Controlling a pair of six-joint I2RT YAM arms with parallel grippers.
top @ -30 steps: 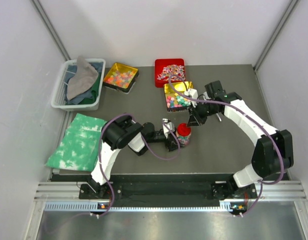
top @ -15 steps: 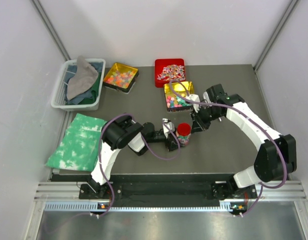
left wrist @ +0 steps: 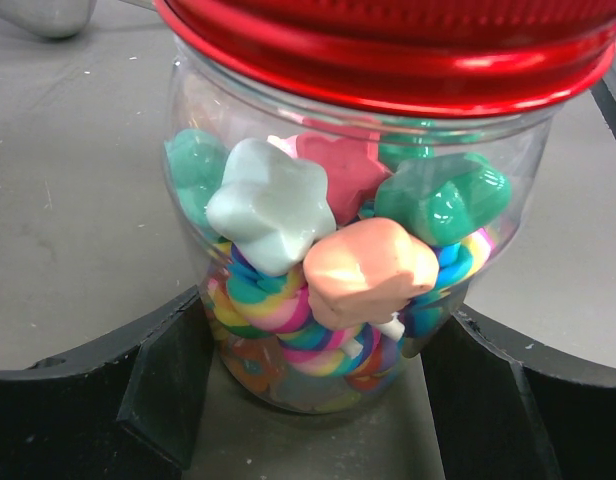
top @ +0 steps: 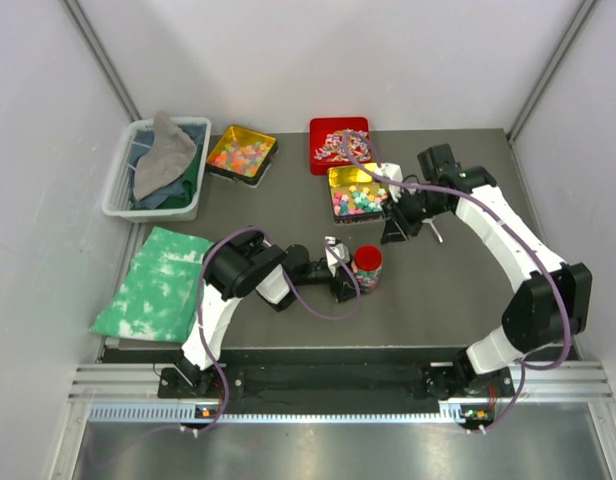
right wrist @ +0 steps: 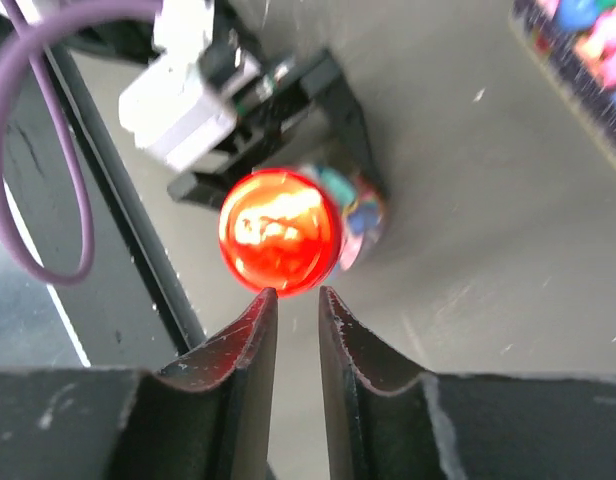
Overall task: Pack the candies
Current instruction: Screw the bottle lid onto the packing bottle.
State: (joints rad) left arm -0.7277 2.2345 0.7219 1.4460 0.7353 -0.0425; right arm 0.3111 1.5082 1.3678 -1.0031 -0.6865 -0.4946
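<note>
Entry: candies point(left wrist: 370, 270). They sit packed in a clear jar point(top: 368, 277) with a red lid point(right wrist: 279, 232), mid-table. More lie in the far trays point(top: 313, 140).

Left gripper point(left wrist: 318, 400): I see it clamped on the jar's sides.

Right gripper point(right wrist: 298, 300): jaws narrow and empty, just far-right of the jar.

We see soft, even white light from overhead in the top view: the table point(top: 438, 290) is flatly lit, and the shadows under the arms are faint and short. In the left wrist view the jar point(left wrist: 338, 330) and the candies point(left wrist: 273, 205) are bright and sharp, with a pale streak of glare across the red lid point(left wrist: 388, 50), while the left fingers point(left wrist: 173, 390) go soft and dark. The right wrist view is smeared. The lid there is a glowing red-orange, and only the right fingers point(right wrist: 238, 360) look fairly crisp.
</note>
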